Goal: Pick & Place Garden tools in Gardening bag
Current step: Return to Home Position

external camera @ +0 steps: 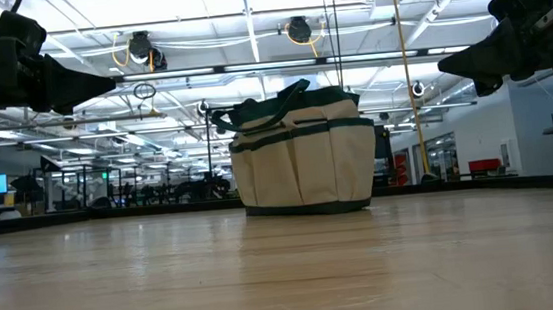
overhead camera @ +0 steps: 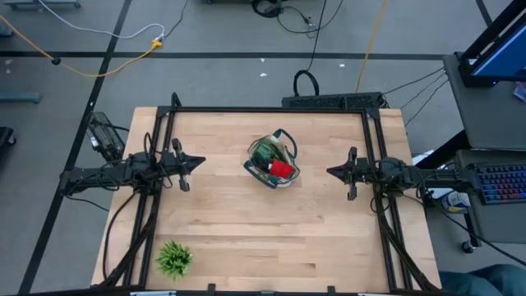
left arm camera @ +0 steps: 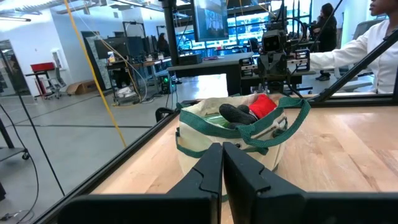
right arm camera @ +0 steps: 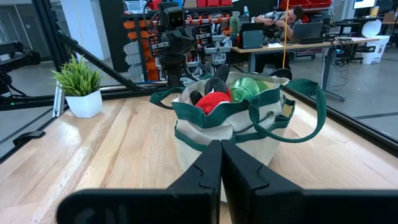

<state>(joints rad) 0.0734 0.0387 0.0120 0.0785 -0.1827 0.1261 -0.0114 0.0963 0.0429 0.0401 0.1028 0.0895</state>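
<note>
Gardening bag [external camera: 302, 158], cream, green-trimmed, stands upright; left hand [overhead camera: 202, 161] and right hand [overhead camera: 329, 172] clenched.

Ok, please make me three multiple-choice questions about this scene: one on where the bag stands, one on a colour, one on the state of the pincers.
1. Where does the gardening bag stand?
A. at the middle of the table, between the two arms
B. at a table corner
C. on the floor

2. What colour is the glove that shows in the bag's mouth?
A. blue
B. yellow
C. red

3. How are the left pincer and the right pincer?
A. both wide open
B. both shut and empty
C. each holding a tool

Answers:
1 A: the high view shows the bag centred, with one arm on each side of it.
2 C: red shows on top in the high view and in both wrist views.
3 B: each wrist view shows its fingers pressed together with nothing between them.
</note>
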